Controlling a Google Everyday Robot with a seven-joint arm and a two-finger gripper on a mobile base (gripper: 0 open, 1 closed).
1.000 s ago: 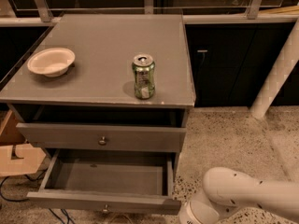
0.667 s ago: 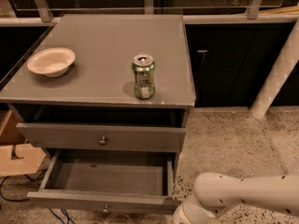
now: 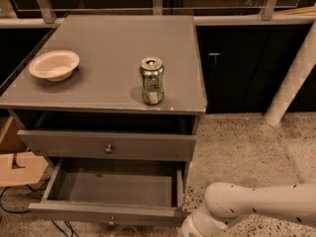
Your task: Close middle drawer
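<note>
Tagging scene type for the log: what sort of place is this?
Likely an office break area or lab mock-up: grey drawer cabinet, bowl and soda can on top, speckled floor. The middle drawer is open; the gripper is out of frame below the arm, bottom right.

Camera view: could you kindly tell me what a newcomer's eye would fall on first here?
The middle drawer stands pulled far out, low in the grey cabinet, showing its plain grey inside. The white arm reaches in from the lower right, with its wrist at the bottom edge beside that drawer's right front corner. On top, a green can stands upright near the front and a white bowl sits at the left.
</note>
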